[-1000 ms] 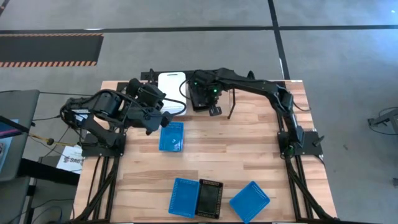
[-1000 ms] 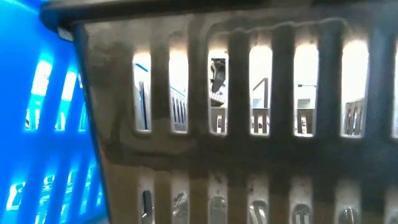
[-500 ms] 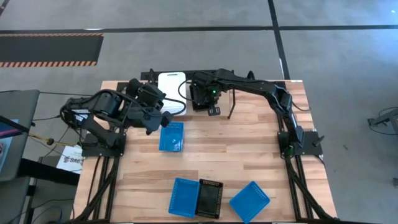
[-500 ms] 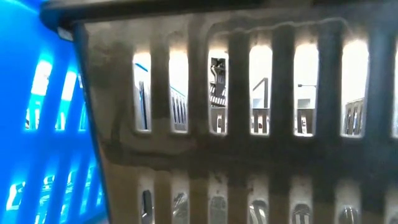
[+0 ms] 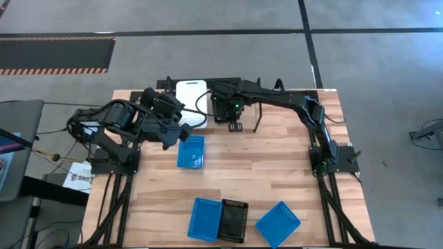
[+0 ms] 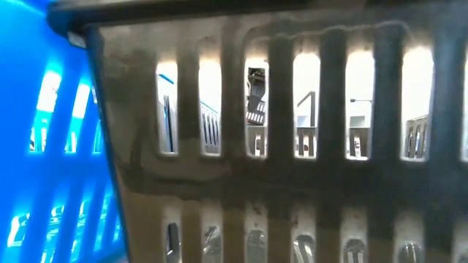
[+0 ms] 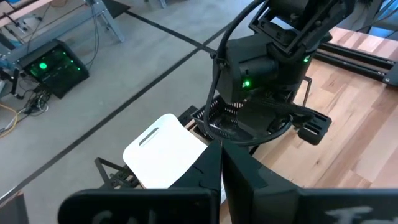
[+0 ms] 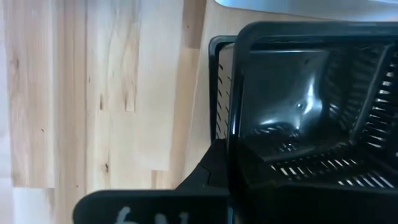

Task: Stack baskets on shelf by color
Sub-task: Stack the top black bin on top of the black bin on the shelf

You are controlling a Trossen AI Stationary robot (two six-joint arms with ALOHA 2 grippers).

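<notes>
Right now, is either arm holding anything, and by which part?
The right gripper is shut on a black basket, pinching its rim wall at the shelf. The left gripper is shut and holds nothing.

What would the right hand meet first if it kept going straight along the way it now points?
Probably the black basket it is shut on, then the wooden table right below. The right hand points down at the shelf, though the gap under the basket is unclear.
</notes>
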